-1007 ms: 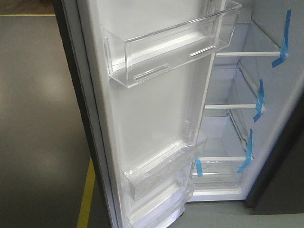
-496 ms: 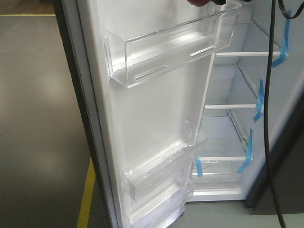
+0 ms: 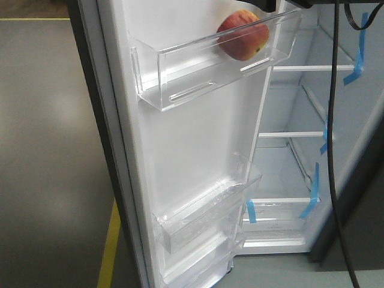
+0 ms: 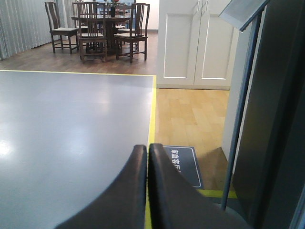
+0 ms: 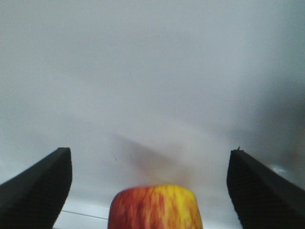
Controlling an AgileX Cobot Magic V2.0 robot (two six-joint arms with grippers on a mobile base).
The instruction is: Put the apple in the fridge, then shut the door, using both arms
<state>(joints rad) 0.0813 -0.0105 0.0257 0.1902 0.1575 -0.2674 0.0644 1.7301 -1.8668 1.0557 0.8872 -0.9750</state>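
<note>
The red apple (image 3: 243, 35) with a yellow patch is inside the clear upper bin (image 3: 180, 72) of the door (image 3: 192, 144), whose white inner lining faces me. The door stands open. My right gripper (image 5: 149, 153) is open right above the apple (image 5: 152, 207), its dark fingers (image 5: 40, 186) wide apart and clear of the fruit. In the front view only a dark bit of this gripper (image 3: 267, 5) shows at the top edge. The fridge (image 3: 300, 150) interior with blue-taped shelves lies to the right. My left gripper (image 4: 147, 149) is shut on nothing, over the grey floor.
Two lower clear bins (image 3: 204, 210) hang on the door. A black cable (image 3: 333, 150) hangs in front of the fridge opening. A yellow floor line (image 3: 109, 246), a dark mat (image 4: 183, 164), a white cabinet (image 4: 195, 43) and chairs (image 4: 95, 28) are around.
The apple has come down from the top edge into the upper door bin. The right gripper has appeared above it and the black cable has swung slightly left.
</note>
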